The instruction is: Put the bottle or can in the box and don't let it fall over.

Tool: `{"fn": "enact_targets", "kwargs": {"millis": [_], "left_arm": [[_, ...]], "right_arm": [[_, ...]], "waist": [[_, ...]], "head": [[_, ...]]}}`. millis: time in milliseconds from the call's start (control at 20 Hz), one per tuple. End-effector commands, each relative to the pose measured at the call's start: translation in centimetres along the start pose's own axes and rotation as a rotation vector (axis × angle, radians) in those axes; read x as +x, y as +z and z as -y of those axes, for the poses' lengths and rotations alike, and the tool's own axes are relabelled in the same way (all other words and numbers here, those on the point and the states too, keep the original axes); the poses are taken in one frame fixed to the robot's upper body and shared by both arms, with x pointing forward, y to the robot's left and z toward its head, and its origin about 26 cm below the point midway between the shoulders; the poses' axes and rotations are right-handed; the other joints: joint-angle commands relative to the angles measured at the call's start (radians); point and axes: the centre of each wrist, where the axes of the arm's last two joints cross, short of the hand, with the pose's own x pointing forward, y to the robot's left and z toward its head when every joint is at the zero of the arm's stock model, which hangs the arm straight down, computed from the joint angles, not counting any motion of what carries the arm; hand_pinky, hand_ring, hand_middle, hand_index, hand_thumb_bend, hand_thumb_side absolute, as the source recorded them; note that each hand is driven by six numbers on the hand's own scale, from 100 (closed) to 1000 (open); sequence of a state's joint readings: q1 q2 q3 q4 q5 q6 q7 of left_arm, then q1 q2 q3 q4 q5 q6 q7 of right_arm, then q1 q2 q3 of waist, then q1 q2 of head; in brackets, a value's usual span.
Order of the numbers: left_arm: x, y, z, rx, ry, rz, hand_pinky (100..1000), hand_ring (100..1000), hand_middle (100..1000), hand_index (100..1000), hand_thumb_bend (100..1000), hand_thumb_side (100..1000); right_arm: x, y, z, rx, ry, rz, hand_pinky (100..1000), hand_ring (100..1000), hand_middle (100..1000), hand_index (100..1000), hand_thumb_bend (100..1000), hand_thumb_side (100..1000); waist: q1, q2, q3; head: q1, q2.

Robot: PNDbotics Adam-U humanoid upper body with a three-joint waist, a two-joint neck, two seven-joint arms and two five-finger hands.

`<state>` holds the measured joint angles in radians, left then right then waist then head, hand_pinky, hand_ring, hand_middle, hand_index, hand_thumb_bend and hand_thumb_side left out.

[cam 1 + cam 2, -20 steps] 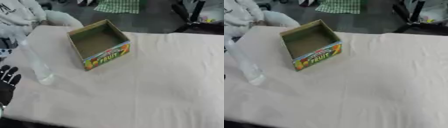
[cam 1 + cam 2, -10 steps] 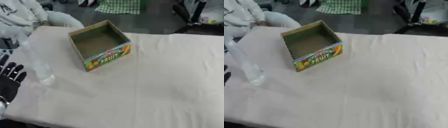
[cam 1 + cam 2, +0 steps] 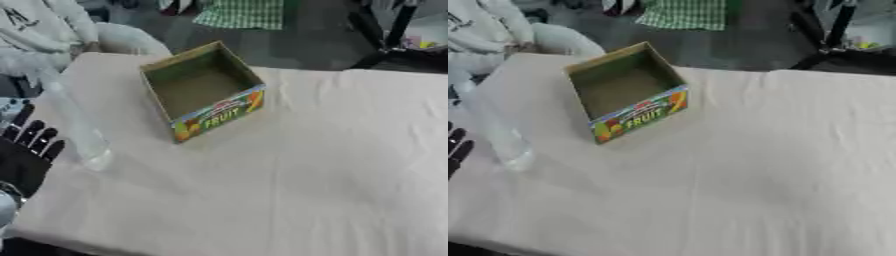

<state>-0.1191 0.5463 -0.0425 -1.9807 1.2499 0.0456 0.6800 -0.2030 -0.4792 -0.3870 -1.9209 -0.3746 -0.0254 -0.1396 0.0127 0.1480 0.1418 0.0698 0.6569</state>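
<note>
- Standing upright near the left edge of the counter, a clear bottle rises from its base on the pale cloth, its body see-through and hard to trace against the background.
- The left hand shows at the left edge of the left eye view, black, with its fingers straight and spread, pointing up toward the far side.
- That hand sits just beside the bottle on its left; whether it touches the bottle cannot be told.
- The box, open at the top and empty, lies beyond and to the right of the bottle, apart from it, turned askew to the counter's edge.
- Its near side carries a bright fruit print with the word FRUIT.
- The right hand shows in neither view.
- Pale clothing lies past the counter's far left corner.
</note>
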Motion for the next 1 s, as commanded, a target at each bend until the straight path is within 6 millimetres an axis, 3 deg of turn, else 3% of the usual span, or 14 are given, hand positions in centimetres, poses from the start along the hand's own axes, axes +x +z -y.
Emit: {"fn": "enact_targets", "kwargs": {"millis": [50,1000], "left_arm": [[1.2,0.0,0.9,-0.034,-0.021,0.013,100,295,272,902,388,1000],[2.7,-0.7,3.3,-0.070,0.031,-0.011,100,230,240,918,364,1000]], "right_arm": [[1.0,-0.7,0.0,0.024,0.012,0.037,865,966,1000,1000,100,690],[0.9,-0.5,0.1,0.025,0.011,0.036,866,967,1000,1000,100,691]], "waist": [[0.000,-0.008,-0.002],[-0.002,-0.005,-0.008]], "head": [[0.004,-0.013],[-0.014,-0.015]]}}
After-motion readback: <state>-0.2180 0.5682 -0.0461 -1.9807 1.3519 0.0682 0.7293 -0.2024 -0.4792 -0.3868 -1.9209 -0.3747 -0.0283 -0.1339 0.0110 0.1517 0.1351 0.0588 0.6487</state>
